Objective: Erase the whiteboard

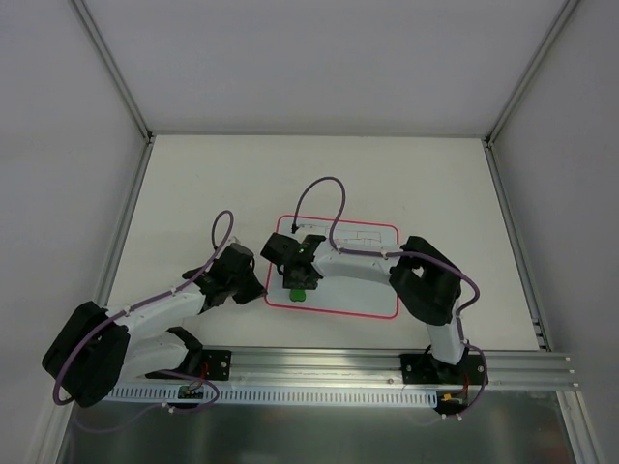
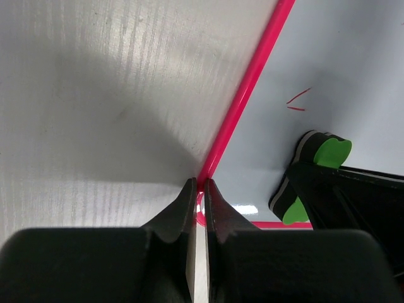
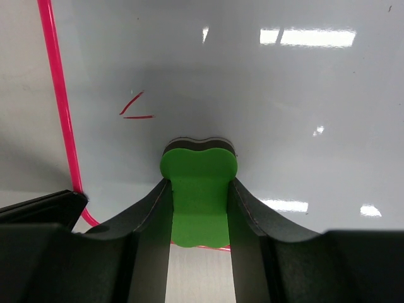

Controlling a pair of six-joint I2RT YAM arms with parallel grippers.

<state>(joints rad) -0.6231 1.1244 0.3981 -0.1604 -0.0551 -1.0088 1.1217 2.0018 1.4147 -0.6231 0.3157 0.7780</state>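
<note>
I'm gripping the green eraser (image 3: 199, 161) in my right hand (image 3: 199, 184), resting it on the whiteboard (image 1: 372, 295), which is lying flat on the table (image 1: 193, 184). The red strokes (image 3: 134, 108) are sitting just ahead and leftward, beside the pink border (image 3: 60, 113). My left hand (image 2: 201, 188) is pinching the board's near-left corner.

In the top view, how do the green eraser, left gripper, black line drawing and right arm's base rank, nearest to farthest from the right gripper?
1. green eraser, held in the right gripper.
2. left gripper, at the whiteboard left edge.
3. black line drawing, toward the board's far right.
4. right arm's base, bottom right.
</note>
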